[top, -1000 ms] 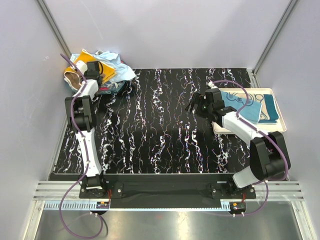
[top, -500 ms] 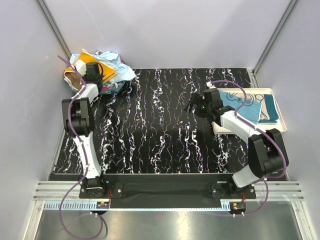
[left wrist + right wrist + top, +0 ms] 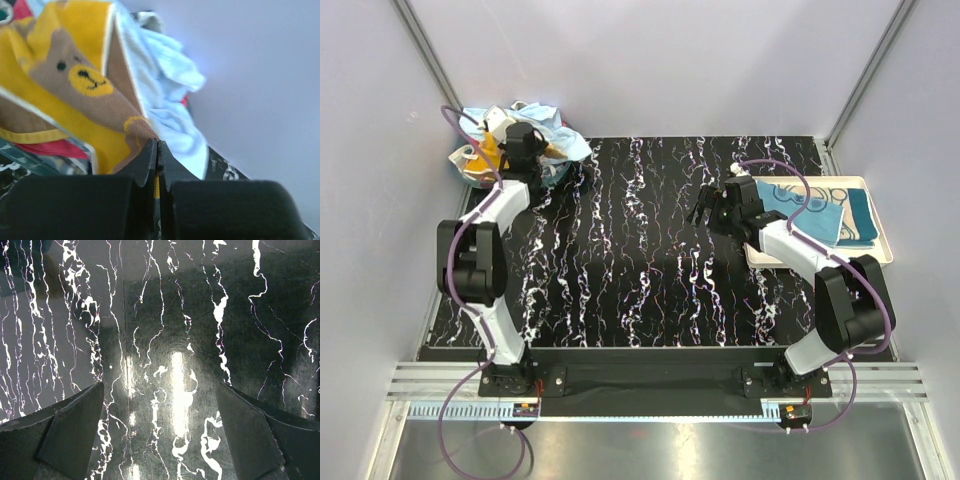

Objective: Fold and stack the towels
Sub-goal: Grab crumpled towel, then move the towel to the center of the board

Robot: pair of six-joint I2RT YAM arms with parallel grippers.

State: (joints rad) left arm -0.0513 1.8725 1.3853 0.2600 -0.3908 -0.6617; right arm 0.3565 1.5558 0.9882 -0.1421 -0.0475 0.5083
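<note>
Pale grey walls enclose a black tabletop [image 3: 620, 260] veined with white. At its far left corner lies a loose pile of towels [image 3: 565, 145], light blue, white and a little red. My left tool [image 3: 158, 150] is pressed together on a fold of the orange-yellow bear towel [image 3: 75, 85] at the pile's edge, the jaws meeting with only cloth between them.

I judge this cloth light, soft and limp. It will sag and trail from a single pinch, and it may drag its neighbours along, since it lies among them. A hemmed corner would be the better hold. The present pinch looks to be on a bunched fold, and I cannot tell how near a corner it is.

Being square, the towel has no real long axis. Crumpled, it draws to a peak at the jaws that points right, toward the middle of the tabletop, with the bear's face turned to the wrist camera.

Further right, my right tool [image 3: 710, 208] hangs over bare tabletop, fingers wide apart, holding nothing. At far right a cream tray [image 3: 875, 255] carries folded towels [image 3: 820, 210], teal and light blue.
</note>
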